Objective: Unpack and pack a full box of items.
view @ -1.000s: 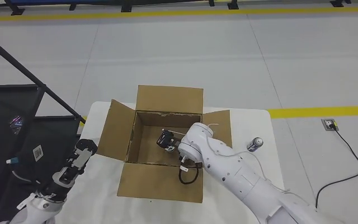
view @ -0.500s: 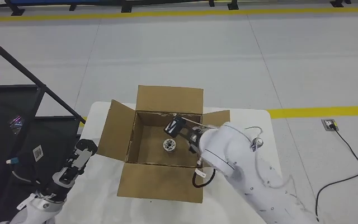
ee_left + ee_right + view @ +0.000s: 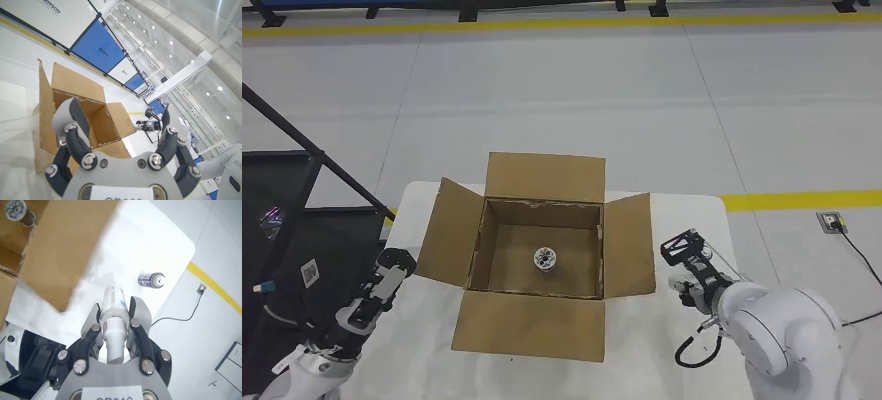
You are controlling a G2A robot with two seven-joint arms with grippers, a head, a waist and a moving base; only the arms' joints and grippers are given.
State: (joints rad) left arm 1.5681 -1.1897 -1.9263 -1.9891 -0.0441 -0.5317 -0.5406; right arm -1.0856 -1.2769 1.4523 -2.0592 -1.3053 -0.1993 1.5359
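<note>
Count: 1 cardboard box [image 3: 542,176], 3 items. The box stands mid-table with all 4 flaps folded outward. 1 round-capped container [image 3: 545,259] stands upright on the box floor, grey-white ribbed cap up, apart from the walls. 1 white bottle [image 3: 113,294] is pinched across its body between the 2 fingers of the right gripper [image 3: 115,305], cap end toward the wrist, over the table's right part just outside the right flap. 1 blue spray can [image 3: 150,280] stands upright on the table near the right edge, apart from the bottle and the box. The left gripper [image 3: 121,111] is at the table's left edge, beside the left flap, fingers spread wide with nothing between them. Labels: the bottle carries a label with a teal patch and a small red mark; the blue can has a white block on its side; the print on both is too small to read. Surface: white-covered table [image 3: 642,335] with rounded corners. Room: pale grey floor, 1 yellow line [image 3: 802,200] to the right, 1 floor socket [image 3: 830,222] with a black cable, a black frame [image 3: 282,130] to the left; a high hall with blue and white wall panels and rows of ceiling lights.
</note>
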